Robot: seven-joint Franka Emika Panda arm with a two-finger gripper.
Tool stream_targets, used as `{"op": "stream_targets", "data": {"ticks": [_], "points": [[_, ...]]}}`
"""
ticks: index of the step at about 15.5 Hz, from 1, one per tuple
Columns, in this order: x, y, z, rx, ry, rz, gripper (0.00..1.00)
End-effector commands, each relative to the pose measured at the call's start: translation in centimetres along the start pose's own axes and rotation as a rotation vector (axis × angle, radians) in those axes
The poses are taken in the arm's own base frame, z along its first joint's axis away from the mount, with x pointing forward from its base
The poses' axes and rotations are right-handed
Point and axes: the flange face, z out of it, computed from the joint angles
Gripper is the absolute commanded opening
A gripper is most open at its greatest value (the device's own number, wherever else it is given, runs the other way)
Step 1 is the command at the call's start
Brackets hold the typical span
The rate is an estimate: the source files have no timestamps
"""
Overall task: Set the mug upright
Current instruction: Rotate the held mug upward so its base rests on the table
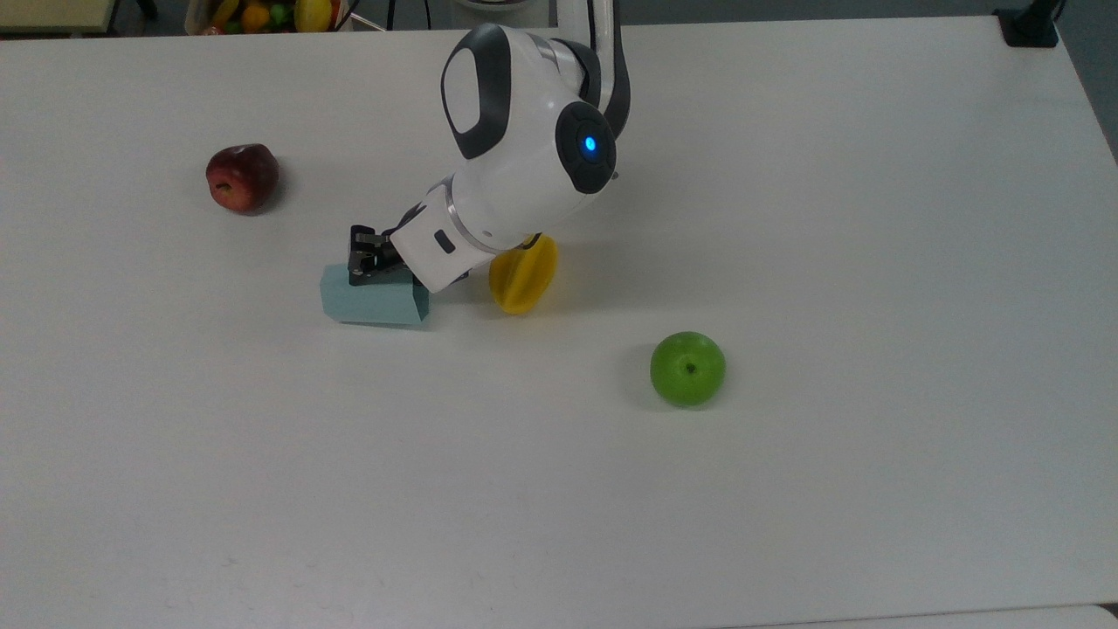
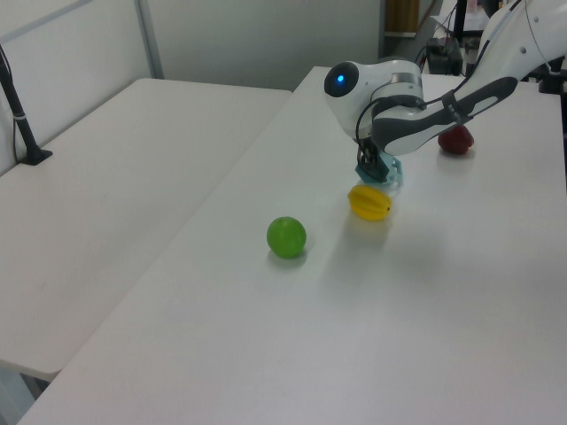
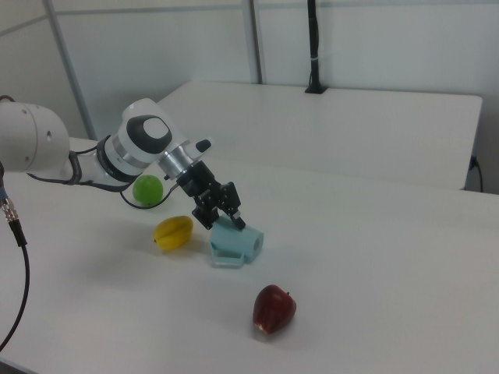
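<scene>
- Mug (image 1: 374, 300) is lying on its side on the white desk (image 1: 786, 489), long axis running left to right in the top view, just left of the yellow fruit (image 1: 522, 273).
- In the right view the mug (image 3: 236, 244) is showing a wide faceted end towards the camera; which end is the mouth, cannot tell.
- Arm (image 1: 524, 166) is reaching down at a slant from the far edge in the top view, wrist tilted towards the mug.
- Tool (image 3: 224, 212) is sitting at the mug's upper side in the right view; whether its fingers are spread or pinching, cannot tell.
- Red apple (image 1: 242, 177) is sitting well apart at the top view's left; green apple (image 1: 687, 368) well apart at the top view's right.
</scene>
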Motion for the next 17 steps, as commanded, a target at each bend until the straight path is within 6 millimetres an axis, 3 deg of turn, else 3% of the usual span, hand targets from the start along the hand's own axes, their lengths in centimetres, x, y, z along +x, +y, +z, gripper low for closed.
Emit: {"op": "stream_targets", "data": {"ticks": [1, 4, 7, 12, 17], "points": [[-0.3, -0.3, -0.6, 0.032, 0.024, 0.024, 0.0], [-0.7, 2.2, -2.7, 0.082, 0.052, 0.076, 0.0], [-0.7, 4.2, -3.3, 0.185, 0.064, 0.14, 0.0], [-0.2, 7.0, -1.7, 0.399, 0.105, 0.301, 0.0], [-0.1, 7.2, -0.4, 0.612, 0.086, 0.383, 0.0]]}}
